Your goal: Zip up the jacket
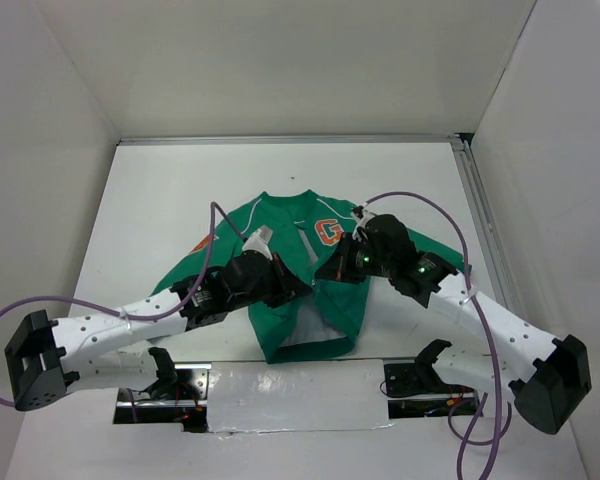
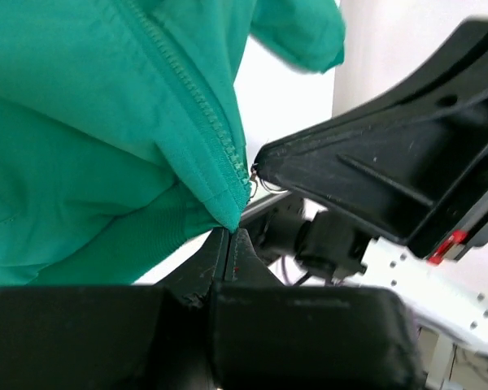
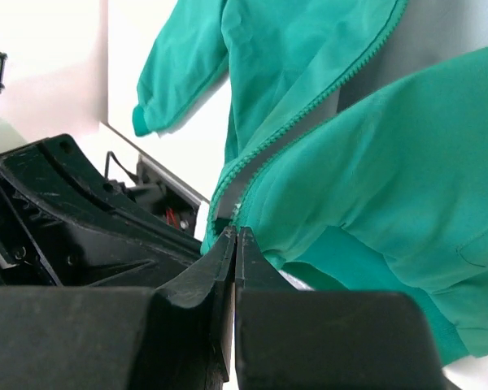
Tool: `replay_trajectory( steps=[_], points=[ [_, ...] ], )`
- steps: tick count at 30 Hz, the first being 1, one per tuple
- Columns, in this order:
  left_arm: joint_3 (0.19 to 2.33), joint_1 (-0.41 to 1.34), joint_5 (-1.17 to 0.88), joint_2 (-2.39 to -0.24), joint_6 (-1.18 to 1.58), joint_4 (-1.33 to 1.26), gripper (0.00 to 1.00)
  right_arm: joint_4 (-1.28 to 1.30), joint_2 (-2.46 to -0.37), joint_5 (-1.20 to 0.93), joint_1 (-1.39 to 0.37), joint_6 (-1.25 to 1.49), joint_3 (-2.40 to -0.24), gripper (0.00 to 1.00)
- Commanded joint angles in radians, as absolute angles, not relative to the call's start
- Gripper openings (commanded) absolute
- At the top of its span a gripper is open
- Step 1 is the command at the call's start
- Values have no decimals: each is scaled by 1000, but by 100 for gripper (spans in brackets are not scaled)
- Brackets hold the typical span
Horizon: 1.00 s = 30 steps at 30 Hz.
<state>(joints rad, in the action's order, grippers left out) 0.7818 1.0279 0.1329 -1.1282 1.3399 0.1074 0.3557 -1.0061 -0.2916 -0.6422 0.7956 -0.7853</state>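
Pinching the jacket [image 1: 292,322] at its zipper edges, left claw [image 2: 230,236] and right claw [image 3: 234,234] nearly touch (side walls [image 1: 40,150] well apart)

The jacket [image 1: 292,325] lay mid-table [image 1: 160,190], collar far, hem near. At its front opening, the left gripper [image 1: 298,284] sat just left of the right gripper [image 1: 331,270].

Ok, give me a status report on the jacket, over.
Left claw shut on jacket hem corner at zipper base. Right claw shut on opposite front edge. Front open, lining showing. Nothing blocking.
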Motion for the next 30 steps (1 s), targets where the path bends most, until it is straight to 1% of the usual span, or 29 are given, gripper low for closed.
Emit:
replay_trajectory(
  steps=[1,3,4,5,7,8,9,11,12,14,15,17,22,24,25,26,28,29,30],
  points=[
    [723,1049,-84,-1077,1263,301,0,278,-1034,-103,-632,738,-868,0],
    [703,1049,-112,-1066,1260,368,0,288,-1051,-80,-643,723,-893,0],
    [698,1051,-135,-1063,1223,364,0,281,-1055,-101,-649,683,-896,0],
    [698,1049,-147,-1063,1232,426,0,278,-1057,-126,-652,643,-905,0],
    [687,1048,-161,-1055,1178,434,0,305,-1069,-268,-670,464,-926,0],
    [693,1049,-144,-1042,1189,499,0,368,-1080,-279,-707,369,-937,0],
    [706,1046,-105,-1031,1166,508,0,417,-1092,-326,-724,282,-945,0],
    [744,1016,-54,-1011,1147,578,0,452,-1100,-217,-803,250,-908,0],
    [777,979,-37,-1006,1075,569,0,446,-1100,-154,-830,262,-897,0],
    [811,937,-64,-1006,1054,581,0,427,-1108,24,-877,276,-879,0],
    [827,919,-121,-1008,1054,569,0,398,-1104,81,-896,269,-861,0],
    [850,859,-153,-1022,1026,592,0,321,-1071,176,-949,208,-821,0],
    [910,698,-245,-1109,913,600,0,340,-1026,169,-997,189,-897,0],
    [943,632,-305,-1141,858,560,0,350,-1057,209,-1009,212,-935,0],
    [956,617,-355,-1169,841,540,0,373,-1075,234,-1014,224,-992,0],
    [975,591,-382,-1178,813,523,0,379,-1121,371,-1022,251,-1018,0],
    [1018,574,-445,-1198,772,496,0,400,-1184,562,-1040,290,-1100,0],
    [1034,575,-459,-1198,759,491,0,413,-1271,766,-1029,308,-1126,0],
    [1046,580,-489,-1198,750,491,0,457,-1322,861,-1014,334,-1197,0]
  ],
)
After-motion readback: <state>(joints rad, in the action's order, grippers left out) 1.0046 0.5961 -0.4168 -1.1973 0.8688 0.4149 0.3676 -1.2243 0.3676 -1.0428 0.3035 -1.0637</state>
